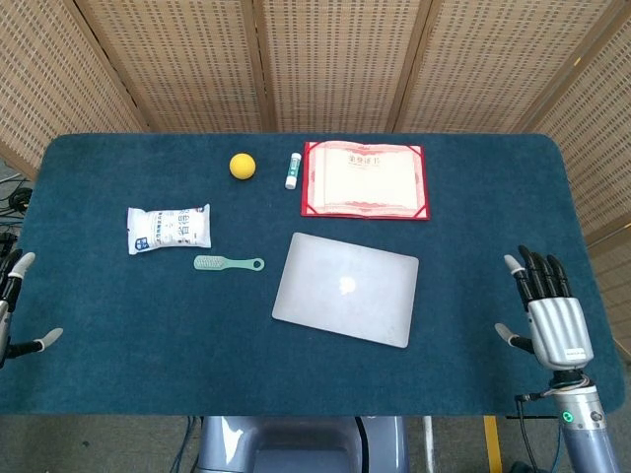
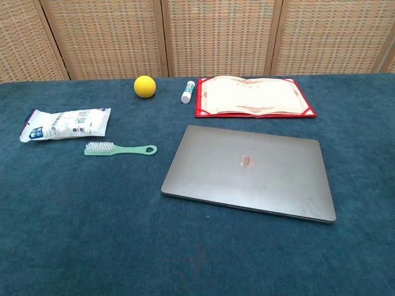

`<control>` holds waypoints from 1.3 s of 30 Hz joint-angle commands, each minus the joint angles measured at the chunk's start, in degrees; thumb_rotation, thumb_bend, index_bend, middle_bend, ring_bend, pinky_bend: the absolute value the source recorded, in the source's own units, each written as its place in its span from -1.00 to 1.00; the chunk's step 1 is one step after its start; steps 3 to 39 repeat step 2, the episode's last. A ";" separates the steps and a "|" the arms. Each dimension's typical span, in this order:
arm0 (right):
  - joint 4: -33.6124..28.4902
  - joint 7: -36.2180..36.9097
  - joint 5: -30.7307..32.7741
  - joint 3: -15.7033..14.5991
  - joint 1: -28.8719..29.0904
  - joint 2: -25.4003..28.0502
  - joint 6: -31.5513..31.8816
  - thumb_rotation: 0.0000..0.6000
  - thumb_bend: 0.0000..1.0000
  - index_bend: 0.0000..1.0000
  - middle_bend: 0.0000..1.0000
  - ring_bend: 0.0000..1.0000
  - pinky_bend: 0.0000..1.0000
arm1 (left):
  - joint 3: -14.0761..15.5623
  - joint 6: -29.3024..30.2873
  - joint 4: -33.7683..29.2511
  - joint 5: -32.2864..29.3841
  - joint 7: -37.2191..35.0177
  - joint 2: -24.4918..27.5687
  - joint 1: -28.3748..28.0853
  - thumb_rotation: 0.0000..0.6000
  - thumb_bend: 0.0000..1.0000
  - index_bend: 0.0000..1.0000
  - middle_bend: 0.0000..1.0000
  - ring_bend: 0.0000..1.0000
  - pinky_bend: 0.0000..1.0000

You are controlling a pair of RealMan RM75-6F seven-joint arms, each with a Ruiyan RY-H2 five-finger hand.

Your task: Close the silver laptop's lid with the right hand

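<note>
The silver laptop (image 1: 345, 289) (image 2: 250, 171) lies flat on the blue table with its lid down. My right hand (image 1: 545, 313) hovers over the table's right edge, well clear of the laptop, fingers straight and spread, holding nothing. It is out of the chest view. Only the fingertips of my left hand (image 1: 14, 305) show at the far left edge of the head view, apart and empty.
A red certificate folder (image 1: 366, 179) lies behind the laptop, with a white tube (image 1: 292, 169) and a yellow ball (image 1: 243, 166) to its left. A white packet (image 1: 169, 228) and a green brush (image 1: 228, 263) sit at the left. Wicker screens stand behind.
</note>
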 commanded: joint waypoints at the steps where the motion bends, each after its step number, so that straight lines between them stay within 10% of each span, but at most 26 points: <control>1: 1.40 1.55 -0.67 -0.63 -2.00 -0.06 1.66 1.00 -1.00 -0.95 -1.00 -1.00 -1.00 | 0.32 -0.04 1.02 0.12 -0.22 -0.84 0.31 1.00 -1.00 -1.00 -1.00 -1.00 -1.00; 39: 1.65 1.86 -0.78 -0.54 -2.16 0.04 1.64 1.00 -1.00 -0.95 -1.00 -1.00 -1.00 | 0.28 -0.05 1.09 0.10 -0.09 -0.96 0.30 1.00 -1.00 -1.00 -1.00 -1.00 -1.00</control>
